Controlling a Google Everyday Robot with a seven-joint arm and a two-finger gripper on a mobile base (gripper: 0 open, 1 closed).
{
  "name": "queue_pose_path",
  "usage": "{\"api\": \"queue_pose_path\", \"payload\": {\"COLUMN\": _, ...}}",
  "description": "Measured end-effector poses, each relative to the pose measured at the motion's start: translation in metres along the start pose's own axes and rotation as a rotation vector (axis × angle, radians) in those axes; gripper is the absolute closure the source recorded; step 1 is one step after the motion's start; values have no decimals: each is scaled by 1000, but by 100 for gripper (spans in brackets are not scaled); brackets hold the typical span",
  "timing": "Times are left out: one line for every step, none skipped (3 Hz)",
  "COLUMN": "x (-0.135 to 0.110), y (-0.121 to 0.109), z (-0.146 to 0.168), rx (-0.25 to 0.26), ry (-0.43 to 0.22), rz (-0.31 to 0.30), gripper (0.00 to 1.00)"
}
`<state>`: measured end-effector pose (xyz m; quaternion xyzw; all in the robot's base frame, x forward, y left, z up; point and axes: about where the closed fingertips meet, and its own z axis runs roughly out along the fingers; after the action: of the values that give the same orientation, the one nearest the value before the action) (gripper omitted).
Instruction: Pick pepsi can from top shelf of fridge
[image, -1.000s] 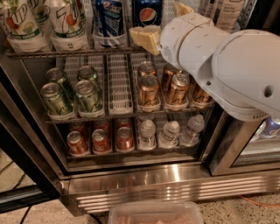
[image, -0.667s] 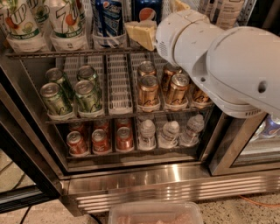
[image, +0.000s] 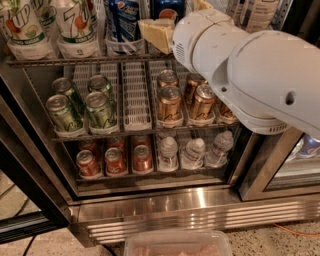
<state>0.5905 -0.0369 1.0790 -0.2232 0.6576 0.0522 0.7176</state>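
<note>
Gripper at top shelf, fingers spread either side pepsi can; 7UP btls alongside.

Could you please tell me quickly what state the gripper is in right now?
Gripper: at the top shelf by the pepsi can; part open.

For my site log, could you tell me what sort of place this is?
Probably a shop or canteen drinks cooler: steel fridge, rows of green cans and water bottles; the claw is at the top shelf.
</note>
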Motion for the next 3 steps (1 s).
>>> {"api": "queue_pose_path", "payload": {"x": 2, "y": -2, "z": 0, "rx": 19, "ry": -2, "rz": 12, "gripper": 32}}
{"api": "queue_pose_path", "payload": {"x": 5, "y": -9, "z": 1, "rx": 49, "ry": -1, "rz": 16, "gripper": 34}}
{"api": "queue_pose_path", "payload": {"x": 7, "y": -14, "z": 2, "rx": 71, "ry": -3, "rz": 17, "gripper": 34}}
